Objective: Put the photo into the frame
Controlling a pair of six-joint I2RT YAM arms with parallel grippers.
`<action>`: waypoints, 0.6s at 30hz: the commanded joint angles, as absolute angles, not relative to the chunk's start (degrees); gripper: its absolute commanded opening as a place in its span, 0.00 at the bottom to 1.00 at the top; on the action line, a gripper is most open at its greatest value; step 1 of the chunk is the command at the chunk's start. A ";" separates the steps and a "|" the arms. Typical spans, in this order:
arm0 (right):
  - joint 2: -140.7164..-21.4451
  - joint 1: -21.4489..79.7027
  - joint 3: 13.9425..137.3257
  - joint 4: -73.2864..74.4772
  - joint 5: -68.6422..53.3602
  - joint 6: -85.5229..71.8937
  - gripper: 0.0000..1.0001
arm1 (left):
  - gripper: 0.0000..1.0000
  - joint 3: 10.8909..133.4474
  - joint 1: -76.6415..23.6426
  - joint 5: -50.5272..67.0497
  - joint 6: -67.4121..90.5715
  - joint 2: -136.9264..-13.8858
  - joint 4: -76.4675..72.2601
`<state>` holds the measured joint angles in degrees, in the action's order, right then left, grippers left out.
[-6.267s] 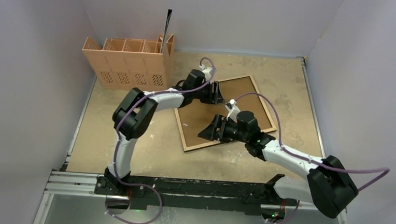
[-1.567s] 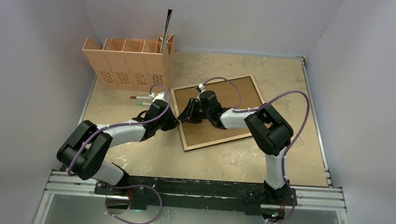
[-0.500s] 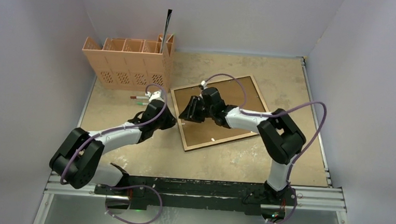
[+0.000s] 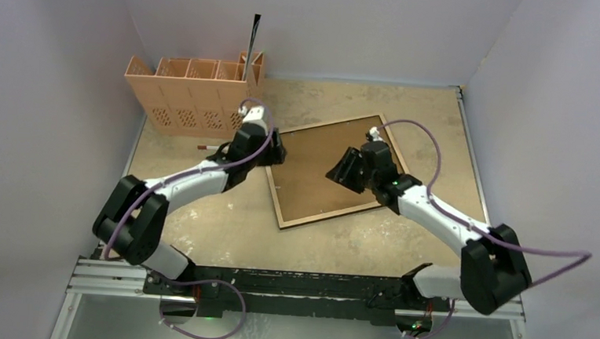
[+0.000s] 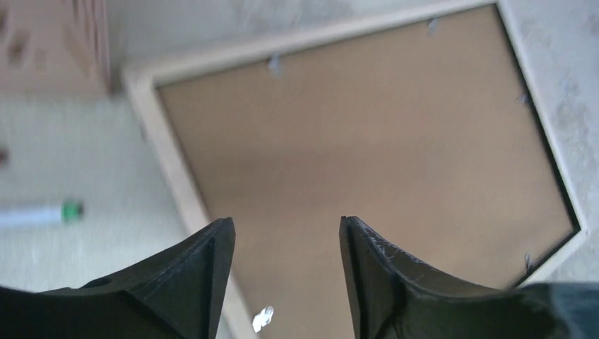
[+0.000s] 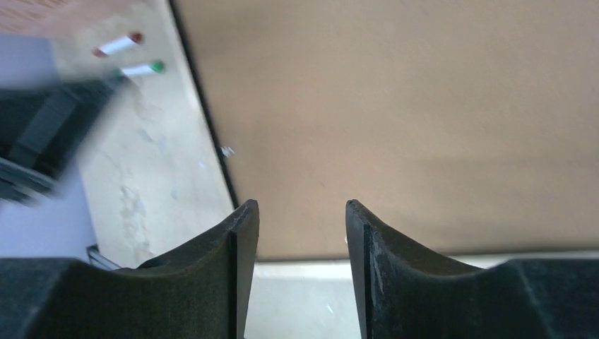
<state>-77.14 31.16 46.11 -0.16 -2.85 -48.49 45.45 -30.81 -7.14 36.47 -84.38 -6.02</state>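
Observation:
The frame (image 4: pixel 274 188) lies on the table with its light wood back up. A plain brown backing board (image 4: pixel 312 182) fills it, with small metal tabs along the rim. The photo is hidden. My left gripper (image 4: pixel 276 154) hovers over the frame's upper-left corner, open and empty. In the left wrist view its fingers (image 5: pixel 286 227) straddle bare board (image 5: pixel 367 134) beside the pale rim (image 5: pixel 169 155). My right gripper (image 4: pixel 333 174) hangs open over the board's right half. In the right wrist view its fingers (image 6: pixel 301 208) stand above the board (image 6: pixel 395 106) near the rim (image 6: pixel 424 265), holding nothing.
An orange compartment rack (image 4: pixel 195 96) stands at the back left with a dark flat item (image 4: pixel 252 45) sticking up from it. A red-capped marker (image 6: pixel 116 44) and a green-capped marker (image 6: pixel 141 68) lie on the table left of the frame.
My left gripper has opened and moved up from the frame's left edge to its upper-left corner. The right arm has swung right across the board, its jaws narrower.

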 commanded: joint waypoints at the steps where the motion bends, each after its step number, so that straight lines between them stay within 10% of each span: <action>1: -69.25 31.24 40.98 10.07 -0.17 -48.30 0.53 | 0.62 59.05 -33.07 -13.51 24.13 -89.80 -6.43; 18: -61.44 31.21 26.82 11.34 -3.92 -55.39 0.75 | 0.87 97.87 -31.97 -17.86 8.32 -124.71 3.20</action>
